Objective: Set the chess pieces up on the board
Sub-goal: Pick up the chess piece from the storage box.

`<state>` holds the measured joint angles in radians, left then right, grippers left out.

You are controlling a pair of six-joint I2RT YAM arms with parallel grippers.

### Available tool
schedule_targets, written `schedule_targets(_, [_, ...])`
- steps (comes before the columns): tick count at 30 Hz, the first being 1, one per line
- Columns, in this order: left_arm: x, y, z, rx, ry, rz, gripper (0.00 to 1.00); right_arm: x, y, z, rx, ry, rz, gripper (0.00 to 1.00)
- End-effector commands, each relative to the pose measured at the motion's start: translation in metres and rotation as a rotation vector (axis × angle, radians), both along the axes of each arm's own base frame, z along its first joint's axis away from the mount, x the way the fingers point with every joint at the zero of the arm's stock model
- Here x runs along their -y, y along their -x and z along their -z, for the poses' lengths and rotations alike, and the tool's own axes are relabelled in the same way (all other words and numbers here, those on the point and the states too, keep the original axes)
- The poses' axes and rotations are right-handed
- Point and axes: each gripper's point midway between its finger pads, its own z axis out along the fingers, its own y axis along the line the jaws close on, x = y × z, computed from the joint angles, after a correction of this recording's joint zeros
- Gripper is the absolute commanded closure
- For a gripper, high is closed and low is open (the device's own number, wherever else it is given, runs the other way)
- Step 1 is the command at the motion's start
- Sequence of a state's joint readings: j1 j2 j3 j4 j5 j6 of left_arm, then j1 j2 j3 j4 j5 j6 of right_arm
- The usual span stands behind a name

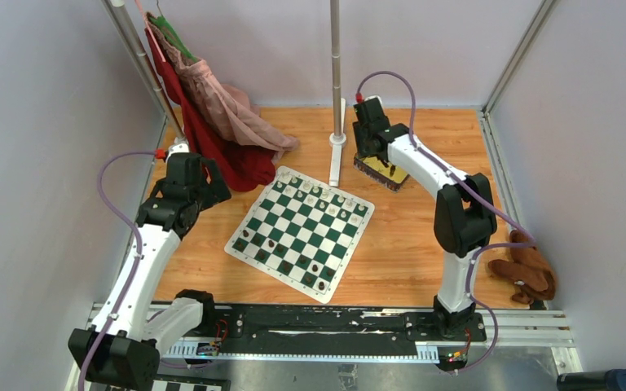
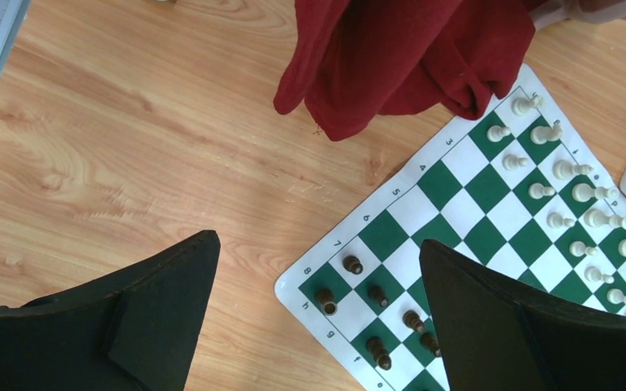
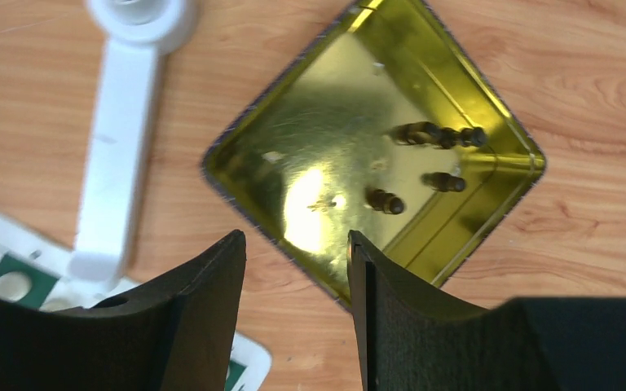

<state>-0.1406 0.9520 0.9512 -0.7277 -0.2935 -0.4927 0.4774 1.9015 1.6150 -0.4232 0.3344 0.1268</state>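
The board (image 1: 300,232), a green and white checked mat, lies tilted in the middle of the table. Cream chess pieces (image 1: 319,195) line its far edge. Dark pieces (image 1: 281,254) stand along its near-left side, with several near the corner (image 2: 352,264). My left gripper (image 2: 318,244) hovers open and empty above that corner. Beyond the board's far right corner, my right gripper (image 3: 296,240) is open over the near corner of a yellow tray (image 3: 326,114), nothing between its fingers. Several dark pieces (image 3: 436,136) lie on their sides in the tray.
Red and pink clothes (image 1: 220,122) hang from a rack and drape onto the table at the board's far left corner. A white pole with a flat base (image 1: 338,138) stands just left of the tray. A brown plush toy (image 1: 530,273) lies at the right edge.
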Motion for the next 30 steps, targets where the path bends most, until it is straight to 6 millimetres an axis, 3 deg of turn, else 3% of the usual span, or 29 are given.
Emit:
schedule_targets(1, [-0.002, -0.005, 0.001, 0.0, -0.009, 0.002, 0.0, 0.039, -0.022, 0.0, 0.008, -0.012, 0.147, 0.47])
schedule_targets(8, [-0.004, -0.007, 0.003, -0.017, -0.026, -0.001, 0.0, 0.064, -0.03, 0.018, -0.023, -0.012, 0.227, 0.47])
schedule_targets(30, [-0.008, -0.009, 0.007, -0.04, -0.054, -0.008, 0.0, 0.092, -0.023, 0.069, -0.135, -0.067, 0.345, 0.5])
